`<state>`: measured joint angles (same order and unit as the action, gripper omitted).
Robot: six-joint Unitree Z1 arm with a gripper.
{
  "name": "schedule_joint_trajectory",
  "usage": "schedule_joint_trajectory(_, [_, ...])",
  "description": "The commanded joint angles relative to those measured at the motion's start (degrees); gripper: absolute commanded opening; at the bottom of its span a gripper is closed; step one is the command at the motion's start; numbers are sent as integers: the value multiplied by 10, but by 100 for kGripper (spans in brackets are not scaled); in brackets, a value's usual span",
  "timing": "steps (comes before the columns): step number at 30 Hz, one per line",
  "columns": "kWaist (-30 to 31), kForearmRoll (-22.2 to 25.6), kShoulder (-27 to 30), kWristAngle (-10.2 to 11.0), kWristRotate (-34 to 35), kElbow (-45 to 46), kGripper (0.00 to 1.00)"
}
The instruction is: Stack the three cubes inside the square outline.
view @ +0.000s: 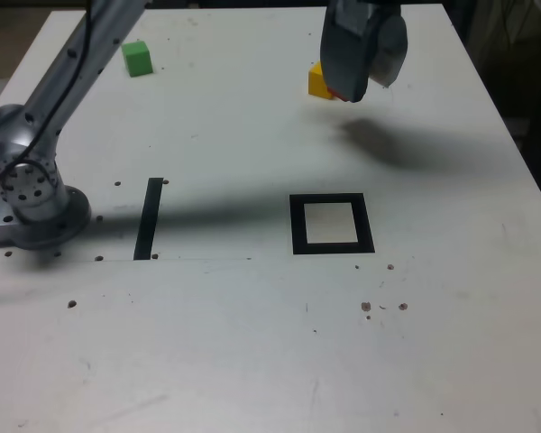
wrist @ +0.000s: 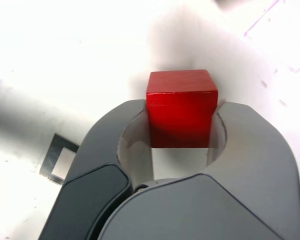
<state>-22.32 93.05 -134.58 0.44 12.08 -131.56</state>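
A narrow black strip (view: 148, 218) lay on the white table (view: 252, 343) toward the exterior view's left, well apart from the square outline (view: 332, 224), whose pale centre was bare; nothing stood between the outline and the raised claw (view: 356, 77); the arm (view: 63, 81) rose from its base (view: 36, 203) at the exterior view's left and reached across the far side of the table, the claw hanging above its own shadow; the claw was closed tight on the red cube (wrist: 180, 107), held off the table; one yellow cube (view: 319, 81) sat just behind the claw; one green cube (view: 137, 58) sat far off at the exterior view's left; three cubes in all.
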Motion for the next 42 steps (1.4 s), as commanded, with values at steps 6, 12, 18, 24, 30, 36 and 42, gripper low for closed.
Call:
schedule_joint_trajectory(6, [27,7,39,-3,-44,43,32])
schedule_joint_trajectory(12, [46,1,69,-5,-64,91,32])
schedule_joint_trajectory(18, [71,-12,102,0,-77,148,32])
schedule_joint_trajectory(24, [105,-36,137,4,-84,210,32])
schedule_joint_trajectory(30, [134,-77,176,3,-86,283,32])
schedule_joint_trajectory(36, [162,-132,212,-2,-88,351,32])
schedule_joint_trajectory(42, [190,-182,235,-3,-90,401,32])
